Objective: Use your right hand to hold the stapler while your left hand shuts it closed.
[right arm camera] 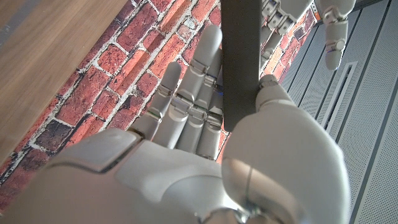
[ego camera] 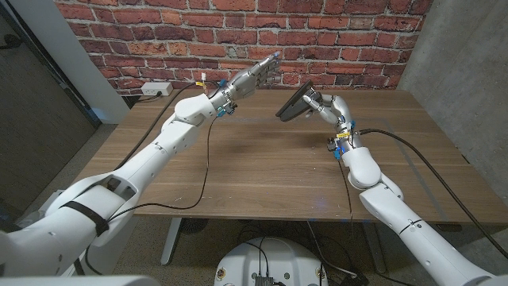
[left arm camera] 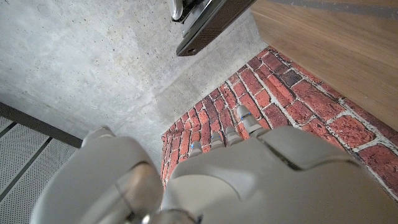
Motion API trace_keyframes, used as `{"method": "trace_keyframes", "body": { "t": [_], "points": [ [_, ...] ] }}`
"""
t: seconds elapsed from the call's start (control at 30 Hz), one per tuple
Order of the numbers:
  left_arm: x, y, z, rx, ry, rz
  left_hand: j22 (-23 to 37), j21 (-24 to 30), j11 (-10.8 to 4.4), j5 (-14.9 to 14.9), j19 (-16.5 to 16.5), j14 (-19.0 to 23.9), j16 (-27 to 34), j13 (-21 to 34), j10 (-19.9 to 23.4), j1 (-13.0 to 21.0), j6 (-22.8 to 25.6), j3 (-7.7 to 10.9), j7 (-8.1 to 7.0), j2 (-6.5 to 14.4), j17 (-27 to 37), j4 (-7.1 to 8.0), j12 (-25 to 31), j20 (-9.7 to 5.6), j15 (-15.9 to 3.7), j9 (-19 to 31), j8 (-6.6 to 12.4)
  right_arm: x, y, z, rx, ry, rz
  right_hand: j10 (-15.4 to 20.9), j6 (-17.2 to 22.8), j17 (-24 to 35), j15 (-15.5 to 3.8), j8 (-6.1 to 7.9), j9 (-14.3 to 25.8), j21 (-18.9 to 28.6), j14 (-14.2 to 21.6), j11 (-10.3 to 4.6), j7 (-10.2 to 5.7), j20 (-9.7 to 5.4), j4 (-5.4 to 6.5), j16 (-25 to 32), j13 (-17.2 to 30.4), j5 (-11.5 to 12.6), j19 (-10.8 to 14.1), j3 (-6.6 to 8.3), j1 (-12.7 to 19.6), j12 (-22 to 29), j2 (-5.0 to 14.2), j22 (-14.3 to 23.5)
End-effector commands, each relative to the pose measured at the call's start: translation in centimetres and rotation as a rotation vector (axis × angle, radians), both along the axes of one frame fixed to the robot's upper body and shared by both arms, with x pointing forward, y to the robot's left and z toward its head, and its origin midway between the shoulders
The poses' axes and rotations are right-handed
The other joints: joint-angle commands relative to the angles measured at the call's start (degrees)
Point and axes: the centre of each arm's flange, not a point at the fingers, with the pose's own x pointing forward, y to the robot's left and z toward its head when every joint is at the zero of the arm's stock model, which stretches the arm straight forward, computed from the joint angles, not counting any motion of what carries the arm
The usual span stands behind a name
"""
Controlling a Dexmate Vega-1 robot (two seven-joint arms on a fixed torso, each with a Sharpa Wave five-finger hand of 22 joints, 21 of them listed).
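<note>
A dark grey stapler (ego camera: 293, 103) is held tilted above the far middle of the table by my right hand (ego camera: 319, 103). In the right wrist view the stapler (right arm camera: 241, 56) runs between thumb and fingers of my right hand (right arm camera: 205, 124). My left hand (ego camera: 252, 79) hovers in the air a little left of the stapler with its fingers stretched out toward the brick wall, apart from it and holding nothing. The left wrist view shows my left hand (left arm camera: 236, 174) and the stapler (left arm camera: 208, 25) beyond its fingertips. My left hand's fingertips (right arm camera: 329, 25) are apart from the stapler.
A wooden table (ego camera: 270, 167) lies below both arms. A white power strip (ego camera: 155, 89) sits at its far left corner. A brick wall (ego camera: 238, 32) stands behind, with a concrete wall (ego camera: 468, 56) at the right. Cables hang from both wrists.
</note>
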Motion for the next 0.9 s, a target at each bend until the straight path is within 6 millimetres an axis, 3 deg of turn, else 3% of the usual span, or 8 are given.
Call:
{"method": "trace_keyframes", "body": {
  "t": [0.03, 0.53, 0.9],
  "points": [
    [-0.6, 2.5, -1.5, -0.025, 0.012, -0.007, 0.15, -0.31, 0.01, 0.08, -13.28, -8.18, 0.4, 0.16, -6.69, -0.66, -8.84, -0.41, -0.33, 0.28, 0.13, 0.32, 0.34, 0.13, -0.44, 0.02, 0.48, -0.2, 0.4, 0.3, 0.068, 0.005, -0.005, 1.89, 1.73, 0.21, -1.25, 0.05, 0.11, 0.56, -1.03, -1.65, -2.51, -9.84, 0.34, -0.16, 0.32, 0.15, -0.38, 1.1, 9.7, 0.08, 10.05, -0.1],
    [-0.9, 5.2, -2.5, -0.045, 0.013, -0.022, 0.19, -0.44, 0.17, 0.1, -13.01, -8.21, 0.6, 0.13, -6.72, -1.2, -8.6, -0.74, -0.26, 0.76, -0.03, 0.34, 0.54, 0.02, -0.52, -0.01, 0.64, -0.7, 1.7, 0.0, 0.111, 0.02, -0.012, 1.88, 1.78, 0.28, -1.3, -0.02, 0.0, 0.75, -1.07, -1.86, -2.42, -9.81, 0.39, -0.37, 0.26, 0.16, -0.6, 1.23, 9.73, -0.09, 10.08, -0.6],
    [-1.6, 4.8, -3.9, -0.059, 0.029, -0.003, 0.21, -0.8, 0.43, 0.13, -13.41, -8.58, 0.6, 0.1, -7.0, -1.52, -8.67, -0.99, -0.17, 1.12, -0.15, 0.27, 0.58, -0.21, -0.46, -0.03, 0.64, -1.4, 1.1, 0.1, 0.098, 0.008, 0.004, 1.92, 1.72, 0.33, -1.27, -0.03, 0.03, 0.84, -1.05, -1.6, -2.57, -9.83, 0.41, -0.48, 0.31, 0.16, -0.8, 1.28, 9.74, -0.12, 10.04, -0.93]
  ]
}}
